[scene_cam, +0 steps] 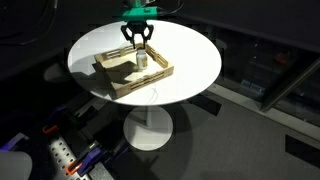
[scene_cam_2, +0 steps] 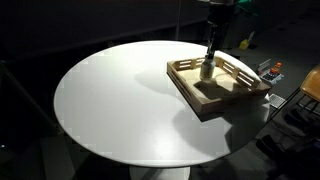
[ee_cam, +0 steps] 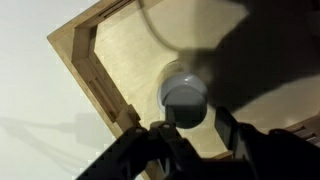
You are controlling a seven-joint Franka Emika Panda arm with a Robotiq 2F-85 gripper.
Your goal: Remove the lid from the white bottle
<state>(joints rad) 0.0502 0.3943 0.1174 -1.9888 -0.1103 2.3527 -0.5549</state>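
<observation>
The round white tabletop [scene_cam: 195, 70] carries a light wooden tray [scene_cam: 115, 84], which lies in the upper middle of the frame in an exterior view and toward the right edge of the tabletop [scene_cam_2: 110, 100] in the other one.

The white bottle [scene_cam: 141, 62] stands upright inside the tray [scene_cam_2: 215, 106], on its floor and near the far rail. It is away from the corners as far as both exterior views show. The lid [ee_cam: 185, 100] is on the bottle. The wrist view, a little right of center, shows its greyish round top with a pale ring of the bottle [ee_cam: 166, 84] around it.

The claw [scene_cam: 139, 42] hangs straight down over the bottle [scene_cam_2: 207, 72]. In both exterior views its dark fingers reach to the bottle's top. In the wrist view the claw [ee_cam: 198, 128] enters from the bottom edge, and its two dark fingers [ee_cam: 160, 145] stand a little apart on either side of the lid's lower rim. The claw is still part open, and the pads stand just clear of the lid and do not press on it yet. The arm's shadow darkens the right half of the tray floor in the wrist view.
</observation>
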